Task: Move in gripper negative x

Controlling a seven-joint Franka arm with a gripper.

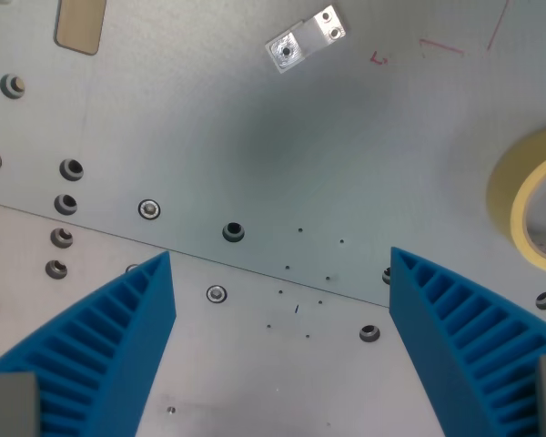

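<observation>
Gripper (pixel 282 273) fingers (pixel 118 337) released, spread wide, empty, tips pointing up-frame over metal plate (pixel 255 137).

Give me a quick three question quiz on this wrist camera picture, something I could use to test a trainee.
1. True or false: the tool is holding something between its blue fingers.
2. Which thing sits at the wrist view's right edge? A) a screwdriver B) a roll of yellow tape C) a cup
3. Fill in: the small metal bracket lies near the ___ of the picture, on the metal plate.

Key:
1. False. The fingers stand apart, with only bare plate between them.
2. B
3. top
</observation>
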